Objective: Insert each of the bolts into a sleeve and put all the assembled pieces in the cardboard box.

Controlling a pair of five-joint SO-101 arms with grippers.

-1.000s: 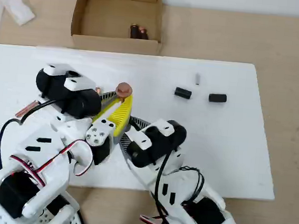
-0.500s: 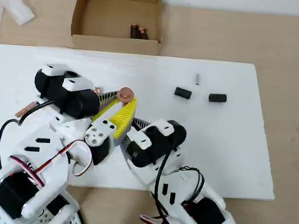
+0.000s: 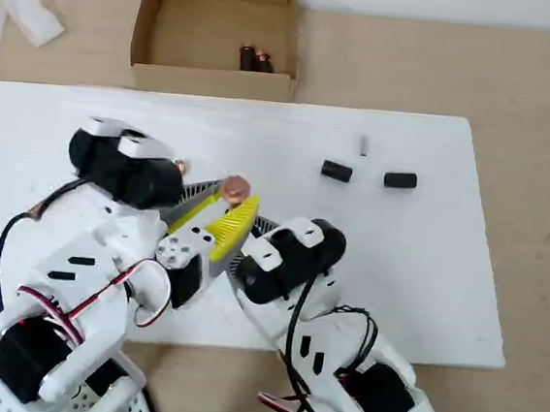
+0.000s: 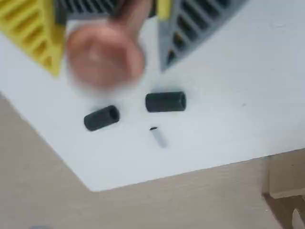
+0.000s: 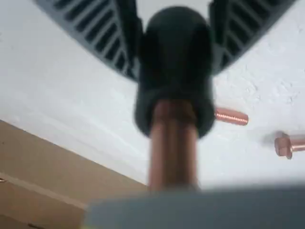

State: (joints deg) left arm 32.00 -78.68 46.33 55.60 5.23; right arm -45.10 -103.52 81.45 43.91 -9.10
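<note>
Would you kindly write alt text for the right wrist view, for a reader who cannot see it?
The right gripper is shut on a black sleeve, with a copper bolt set in its near end. Behind, a loose bolt and a second loose bolt lie on the white mat.

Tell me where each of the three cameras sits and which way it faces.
High view: fixed overhead, looking down on the board, box and both arms.
Left wrist view: on that wrist, facing past the left end effector and bolt toward two loose sleeves.
Right wrist view: on that wrist, facing the right end effector gripping a sleeve.
Shared: both wrist views show the bolt.
</note>
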